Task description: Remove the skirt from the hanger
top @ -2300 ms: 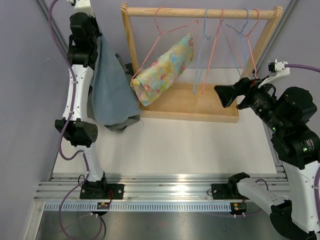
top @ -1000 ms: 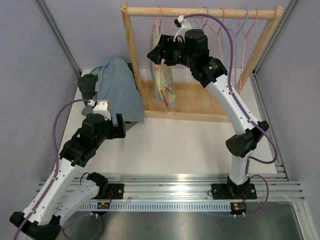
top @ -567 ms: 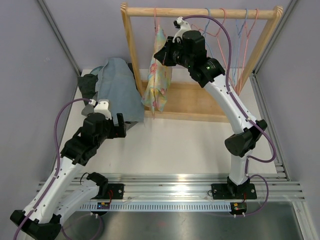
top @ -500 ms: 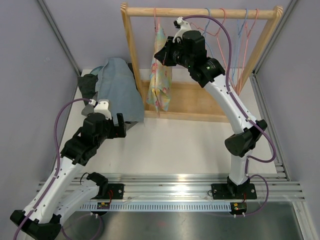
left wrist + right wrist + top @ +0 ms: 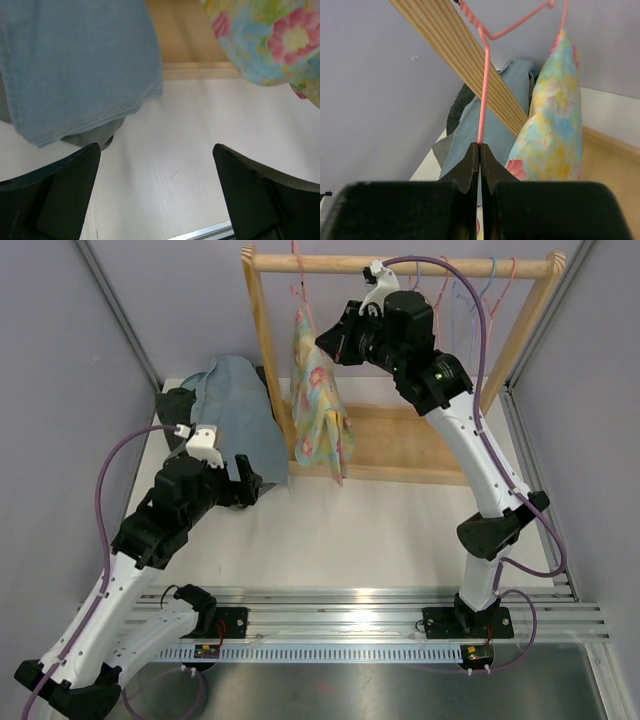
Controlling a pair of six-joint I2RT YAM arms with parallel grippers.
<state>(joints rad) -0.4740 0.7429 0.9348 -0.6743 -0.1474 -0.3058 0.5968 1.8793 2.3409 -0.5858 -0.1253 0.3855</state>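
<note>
Skirt (image 5: 318,405): a floral garment, observed hanging from the pink hanger (image 5: 298,285) at the left end of the wooden rack (image 5: 400,265). It is not yet off the hanger. In the overhead view it falls in a narrow drape beside the rack's left upright, and its lower hem sits over the front edge of the rack base. I cannot tell whether the hem touches the base.

Right gripper (image 5: 325,343): raised to just below the top rail, at the skirt's upper part. My right wrist camera shows its fingers pressed together on the hanger's pink wire, with the wire running straight up from between them to a bend near the wooden bar. In that view the skirt hangs just right of the gripped wire.

Left gripper (image 5: 245,475): well above the table (image 5: 380,530), in front of the rack's left corner. The left wrist camera shows its jaws spread wide with nothing between them, only bare white table below. It is apart from the skirt, whose hem shows at the upper right of that view.

Other items noted: a blue denim garment (image 5: 235,415) lies at the left of the rack, over a dark garment (image 5: 175,405). Several empty wire hangers (image 5: 480,290) hang at the rail's right end.
</note>
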